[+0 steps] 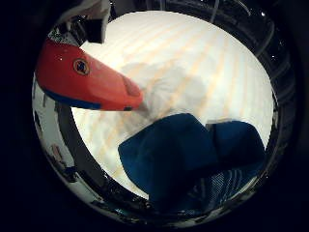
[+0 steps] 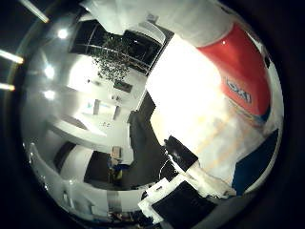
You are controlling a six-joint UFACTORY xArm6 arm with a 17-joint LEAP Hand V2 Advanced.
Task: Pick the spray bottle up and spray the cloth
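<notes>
red body of the spray bottle (image 1: 87, 79) fills one side of my little-finger-side view, beside the blue cloth (image 1: 190, 159), not touching it that i can see. cloth lies crumpled on the pale striped table (image 1: 207, 63), with a soft shadow on the tabletop just past the bottle's base. from the thumb-side view i get the spray bottle (image 2: 240, 71) right against the palm, red body with a label, very close to the camera, but its base still looks to be on the table. white and black bits of the hand (image 2: 181, 200) show at the edge, but i cannot tell how far the fingers are curled or whether they wrap the bottle. room behind shows a hanging plant (image 2: 112, 59) and white counters (image 2: 81, 129).
</notes>
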